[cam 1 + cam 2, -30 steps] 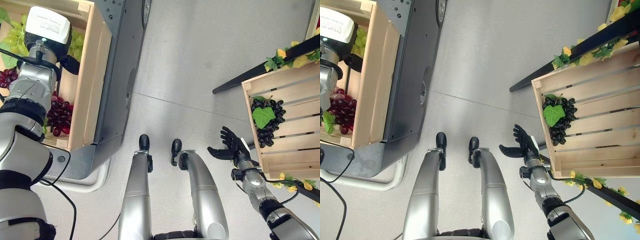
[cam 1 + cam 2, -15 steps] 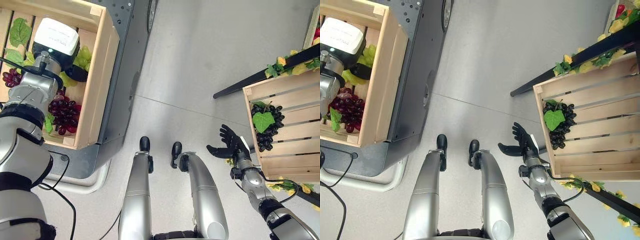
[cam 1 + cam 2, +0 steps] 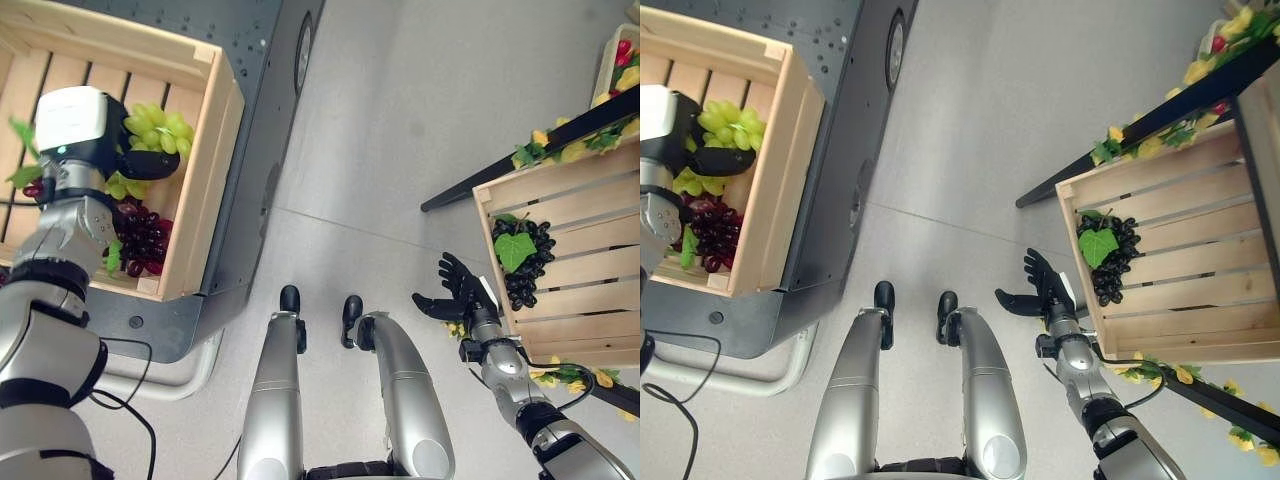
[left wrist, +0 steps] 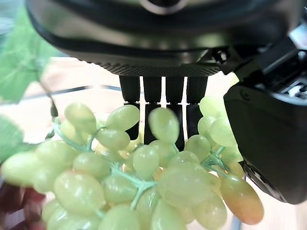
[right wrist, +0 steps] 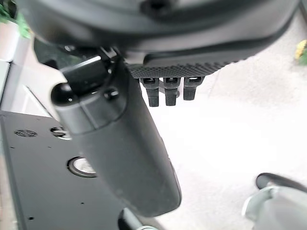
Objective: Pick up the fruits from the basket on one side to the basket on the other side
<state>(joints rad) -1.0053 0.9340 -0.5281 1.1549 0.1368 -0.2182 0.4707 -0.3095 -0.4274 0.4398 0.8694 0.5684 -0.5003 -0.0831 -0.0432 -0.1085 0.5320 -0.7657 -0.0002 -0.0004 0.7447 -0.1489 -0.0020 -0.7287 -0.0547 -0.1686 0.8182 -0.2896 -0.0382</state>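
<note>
My left hand [image 3: 143,165] is over the left wooden crate [image 3: 203,190], curled around a bunch of green grapes [image 3: 155,128]. In the left wrist view the green bunch [image 4: 144,177] lies against the fingers [image 4: 153,98], with the thumb [image 4: 268,139] beside it. Red grapes [image 3: 143,240] lie in the crate below. The right wooden crate [image 3: 580,310] holds black grapes [image 3: 522,265] with a green leaf. My right hand [image 3: 455,295] hovers open above the floor just left of that crate, holding nothing; its straight fingers [image 5: 165,88] show in the right wrist view.
The left crate rests on a dark grey metal cart [image 3: 255,150]. A black rail with yellow flowers and leaves [image 3: 560,125] runs behind the right crate. Another crate corner with red fruit [image 3: 625,50] sits at the far right. Grey floor lies between the crates.
My left hand has closed among the fruit in the left crate with the green grape bunch in it. The camera has shifted. The right hand stays as it was.
</note>
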